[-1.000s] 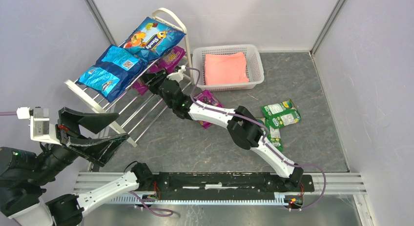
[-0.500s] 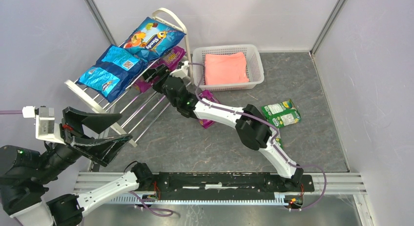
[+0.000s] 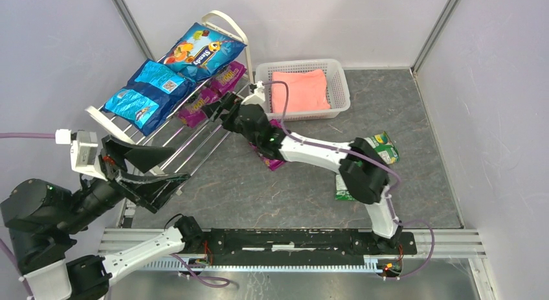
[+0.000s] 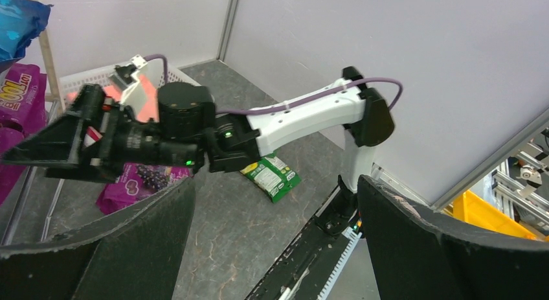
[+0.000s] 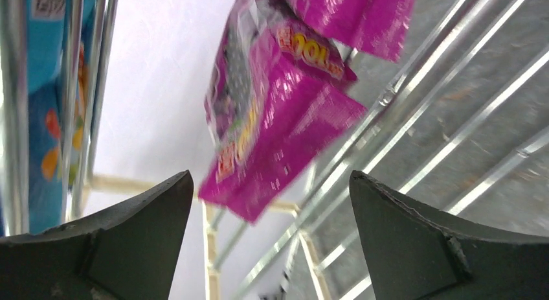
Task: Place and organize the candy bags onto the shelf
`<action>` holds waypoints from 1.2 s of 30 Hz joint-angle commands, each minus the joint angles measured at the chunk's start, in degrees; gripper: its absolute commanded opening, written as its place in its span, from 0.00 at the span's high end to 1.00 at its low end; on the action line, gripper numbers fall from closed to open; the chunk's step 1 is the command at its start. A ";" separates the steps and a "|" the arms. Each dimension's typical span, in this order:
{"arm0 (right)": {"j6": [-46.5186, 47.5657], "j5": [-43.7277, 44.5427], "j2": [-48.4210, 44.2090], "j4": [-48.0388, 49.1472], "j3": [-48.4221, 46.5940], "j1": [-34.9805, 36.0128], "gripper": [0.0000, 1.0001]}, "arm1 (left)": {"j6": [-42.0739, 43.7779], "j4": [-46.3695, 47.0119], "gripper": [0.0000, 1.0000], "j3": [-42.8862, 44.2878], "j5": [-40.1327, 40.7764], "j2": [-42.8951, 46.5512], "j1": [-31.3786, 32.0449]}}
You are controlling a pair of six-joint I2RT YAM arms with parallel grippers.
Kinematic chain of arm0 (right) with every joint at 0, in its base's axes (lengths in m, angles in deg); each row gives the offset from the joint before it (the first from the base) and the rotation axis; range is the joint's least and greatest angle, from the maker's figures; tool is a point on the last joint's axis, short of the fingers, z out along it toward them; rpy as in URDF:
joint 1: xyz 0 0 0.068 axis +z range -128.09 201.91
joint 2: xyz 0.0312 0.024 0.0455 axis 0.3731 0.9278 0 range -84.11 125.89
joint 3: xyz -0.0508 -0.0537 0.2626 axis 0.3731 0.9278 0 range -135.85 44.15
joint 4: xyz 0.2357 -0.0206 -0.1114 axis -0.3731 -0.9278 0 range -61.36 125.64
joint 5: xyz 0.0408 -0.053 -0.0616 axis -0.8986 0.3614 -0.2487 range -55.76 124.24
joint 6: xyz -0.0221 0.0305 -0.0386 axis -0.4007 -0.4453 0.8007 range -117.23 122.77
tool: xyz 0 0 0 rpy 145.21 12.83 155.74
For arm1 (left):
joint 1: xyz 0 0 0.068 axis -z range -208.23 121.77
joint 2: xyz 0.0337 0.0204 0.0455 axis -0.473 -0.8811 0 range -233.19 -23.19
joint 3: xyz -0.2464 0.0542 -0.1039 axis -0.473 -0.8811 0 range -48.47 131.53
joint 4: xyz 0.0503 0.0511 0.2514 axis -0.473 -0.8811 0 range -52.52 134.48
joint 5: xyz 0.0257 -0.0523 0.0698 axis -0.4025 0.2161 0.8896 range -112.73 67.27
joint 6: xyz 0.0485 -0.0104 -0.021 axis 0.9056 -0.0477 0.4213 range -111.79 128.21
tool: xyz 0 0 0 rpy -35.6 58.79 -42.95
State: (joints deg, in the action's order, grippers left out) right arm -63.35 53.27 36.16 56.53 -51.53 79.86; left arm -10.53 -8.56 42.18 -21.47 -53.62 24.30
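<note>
Right pincer (image 3: 217,107) gapes empty at the shelf (image 3: 188,151); purple bag (image 5: 285,99) looks light, crinkly, slippery: pinch its sealed edge.

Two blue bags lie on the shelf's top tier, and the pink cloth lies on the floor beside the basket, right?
No. The top view shows the pink cloth inside the basket, not on the floor. The two blue bags do lie on the top tier of the shelf.

A robot lab cell — bare panelled walls (image 3: 58,41), rail-bolted arms (image 3: 311,154).
</note>
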 commanded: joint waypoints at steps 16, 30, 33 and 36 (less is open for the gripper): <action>37.83 -7.31 -59.38 -10.09 63.68 -11.60 0.02 | -11.69 22.79 0.00 -19.84 -13.77 -15.09 0.09; 50.84 -5.95 -63.59 -15.81 67.41 -16.38 0.02 | -10.03 23.98 0.09 -34.08 16.04 -37.37 3.69; 50.78 -13.85 -63.19 -12.26 69.26 -19.94 0.02 | -8.29 22.00 0.10 -32.23 21.91 -44.51 4.22; 48.20 -24.15 -61.84 -8.03 72.08 -24.76 0.02 | -6.84 20.45 0.14 -29.54 23.38 -51.66 4.16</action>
State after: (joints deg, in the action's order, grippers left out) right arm -14.83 41.53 -27.03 42.01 17.56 59.82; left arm -20.68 13.23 8.65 -6.13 -99.33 28.24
